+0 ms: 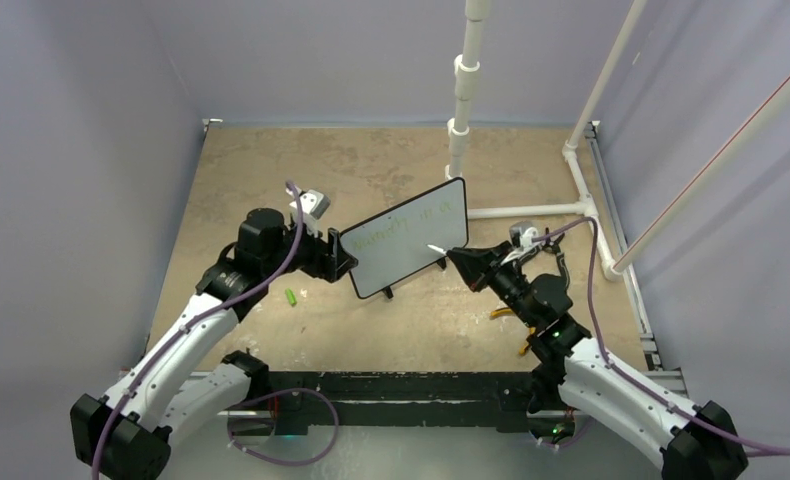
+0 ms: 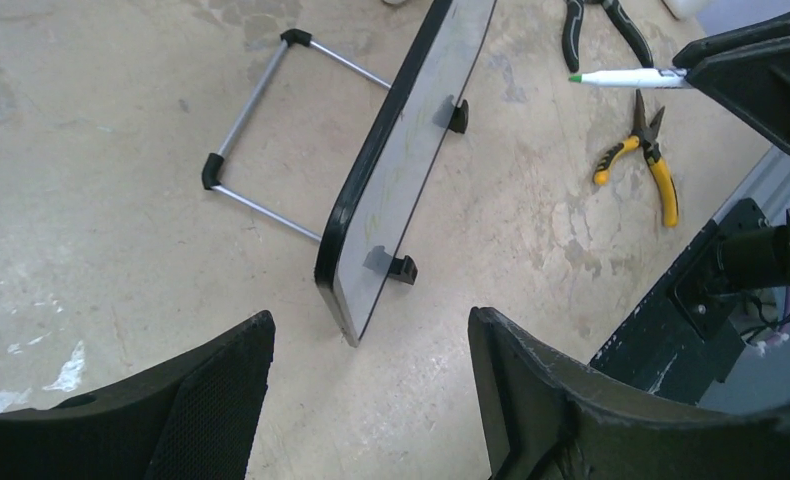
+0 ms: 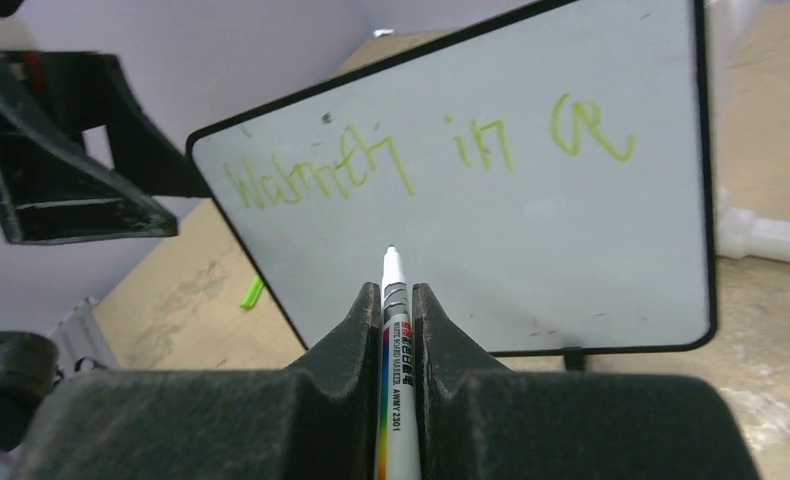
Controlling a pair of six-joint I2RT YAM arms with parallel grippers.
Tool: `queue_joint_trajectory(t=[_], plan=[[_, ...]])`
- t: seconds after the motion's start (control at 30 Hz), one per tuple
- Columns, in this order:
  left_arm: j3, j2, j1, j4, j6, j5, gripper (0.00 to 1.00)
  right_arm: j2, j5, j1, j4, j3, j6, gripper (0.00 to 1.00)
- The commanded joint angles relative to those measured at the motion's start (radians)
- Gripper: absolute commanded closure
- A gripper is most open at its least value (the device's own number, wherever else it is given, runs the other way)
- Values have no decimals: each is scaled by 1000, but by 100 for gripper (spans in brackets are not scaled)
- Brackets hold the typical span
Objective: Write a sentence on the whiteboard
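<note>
The whiteboard (image 1: 406,250) stands upright on its two black feet mid-table. It also shows edge-on in the left wrist view (image 2: 401,160) and face-on in the right wrist view (image 3: 531,230). The sentence (image 3: 321,175) is one line of faint green writing, roughly "Warmth in a", also faintly visible from above (image 1: 391,232). My right gripper (image 3: 396,292) is shut on a white marker (image 3: 392,268), whose green tip is just short of the board below the writing. My left gripper (image 2: 371,325) is open and empty, just off the board's left end, not touching it.
A green marker cap (image 1: 290,297) lies on the table left of the board. Yellow-handled pliers (image 2: 651,160) and black-handled pliers (image 2: 596,20) lie to the right of the board. A metal rod frame (image 2: 271,130) lies behind it. White pipe posts (image 1: 461,110) stand at the back right.
</note>
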Motion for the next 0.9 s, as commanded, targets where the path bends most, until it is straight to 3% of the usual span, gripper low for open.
queue_joint_trajectory(t=[0.0, 0.1, 0.27, 0.47, 0.73, 0.87], plan=[[-4, 54, 4, 84, 53, 95, 31, 47, 42, 100, 86, -2, 37, 100], [-23, 72, 4, 115, 75, 106, 32, 95, 145, 206, 119, -2, 54, 100], [-56, 54, 4, 163, 92, 156, 34, 137, 183, 305, 285, -60, 96, 100], [-45, 95, 4, 145, 122, 167, 39, 264, 191, 359, 363, -28, 72, 100], [-38, 85, 4, 102, 118, 18, 48, 445, 224, 419, 462, 56, 17, 100], [-41, 99, 4, 131, 106, 78, 53, 507, 275, 445, 457, 106, -8, 100]])
